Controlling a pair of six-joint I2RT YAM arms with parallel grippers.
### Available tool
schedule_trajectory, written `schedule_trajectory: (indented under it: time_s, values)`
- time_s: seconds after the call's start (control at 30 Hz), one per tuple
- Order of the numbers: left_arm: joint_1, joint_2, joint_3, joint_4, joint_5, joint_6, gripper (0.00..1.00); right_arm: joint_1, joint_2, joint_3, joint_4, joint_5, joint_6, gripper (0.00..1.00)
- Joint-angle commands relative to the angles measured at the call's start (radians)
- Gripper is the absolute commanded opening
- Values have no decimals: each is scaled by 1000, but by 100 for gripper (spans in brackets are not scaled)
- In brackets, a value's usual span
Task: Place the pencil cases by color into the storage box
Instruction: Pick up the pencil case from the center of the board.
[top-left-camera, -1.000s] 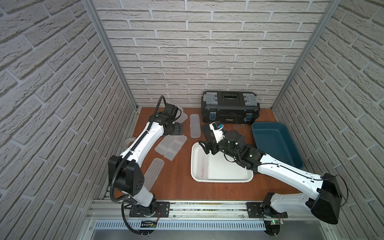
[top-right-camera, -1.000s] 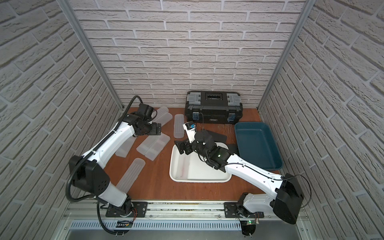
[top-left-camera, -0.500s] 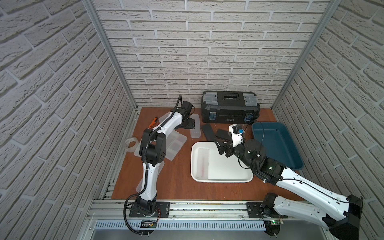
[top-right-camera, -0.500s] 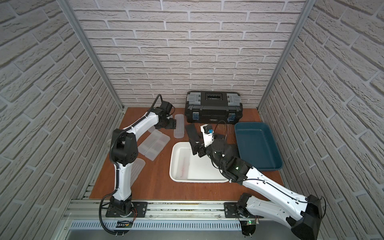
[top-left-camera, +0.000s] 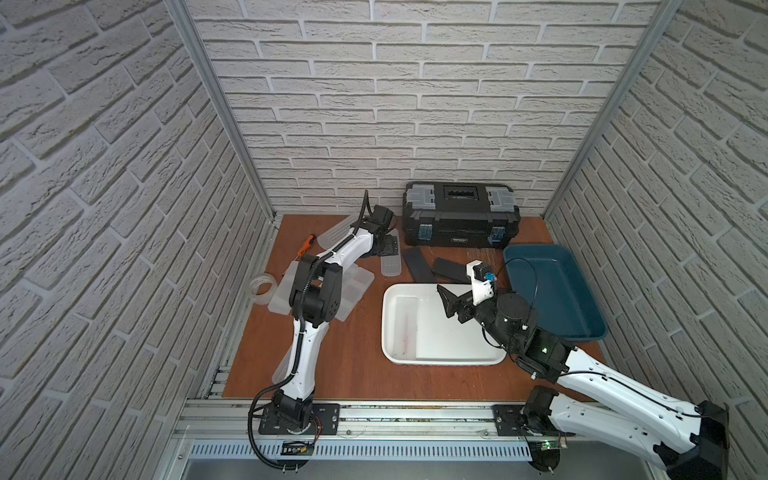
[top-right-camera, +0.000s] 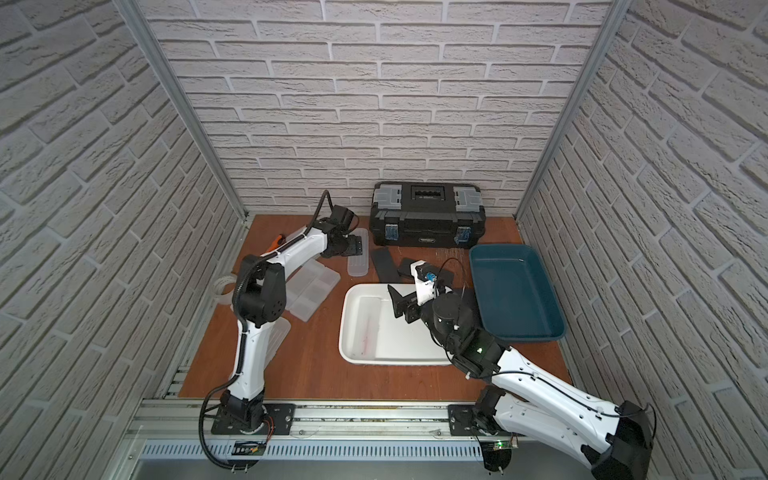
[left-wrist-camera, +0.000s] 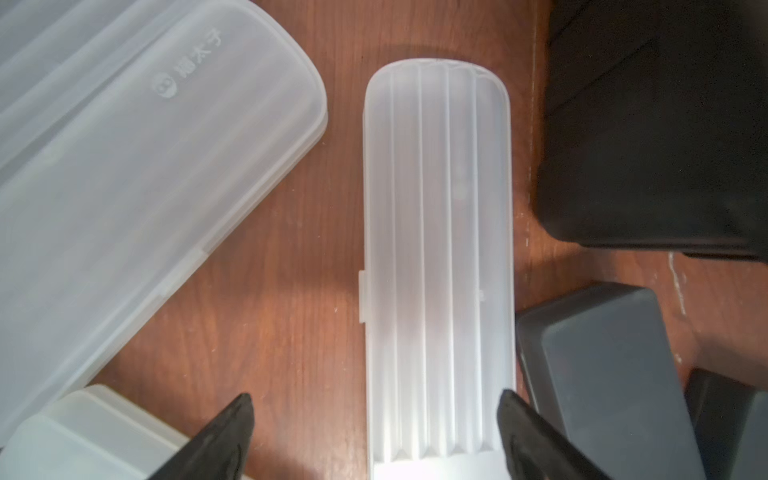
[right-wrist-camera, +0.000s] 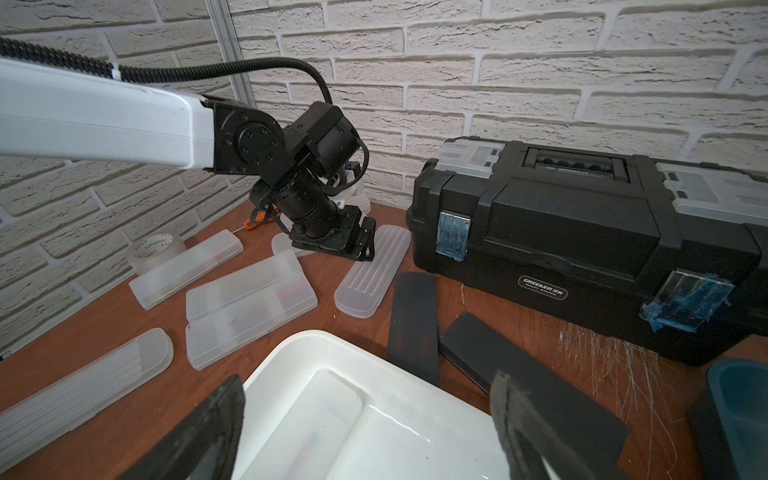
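My left gripper (top-left-camera: 388, 246) is open and low over a ribbed frosted pencil case (top-left-camera: 391, 261) lying near the toolbox. In the left wrist view that ribbed case (left-wrist-camera: 436, 249) lies between the fingers of the left gripper (left-wrist-camera: 374, 415), close to one fingertip (left-wrist-camera: 515, 415) and apart from the other. My right gripper (right-wrist-camera: 365, 395) hangs open and empty over the white storage box (top-left-camera: 440, 358). A frosted case (right-wrist-camera: 320, 415) seems to lie inside it. Two black cases (top-left-camera: 415, 264) (top-left-camera: 451, 269) lie behind it. The teal storage box (top-left-camera: 552, 291) holds nothing.
A closed black toolbox (top-left-camera: 459, 220) stands at the back wall. Several more frosted cases (top-left-camera: 353, 286) lie on the left of the table, partly under my left arm. A clear tape roll (top-left-camera: 262, 286) and an orange-handled screwdriver (top-left-camera: 307, 243) sit near the left edge.
My left gripper has moved back and right onto the ribbed case, and its jaws have narrowed. The right gripper has drawn rightward from the white box's back left corner, still open.
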Motion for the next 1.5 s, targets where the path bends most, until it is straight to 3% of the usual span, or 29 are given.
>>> schedule_trajectory:
  time_s: [0.0, 0.4, 1.0, 1.47]
  values:
    - [-18, 49, 40, 36, 0, -13, 90, 5, -8, -12, 67, 22, -16, 93]
    - [-47, 59, -1, 115, -2, -15, 90, 3, -8, -21, 71, 14, -21, 93]
    - [-51, 159, 112, -24, -56, -13, 90, 3, 0, -25, 78, 15, -21, 93]
    - [-56, 166, 106, -92, -34, 19, 73, 3, 12, -15, 69, 5, -14, 93]
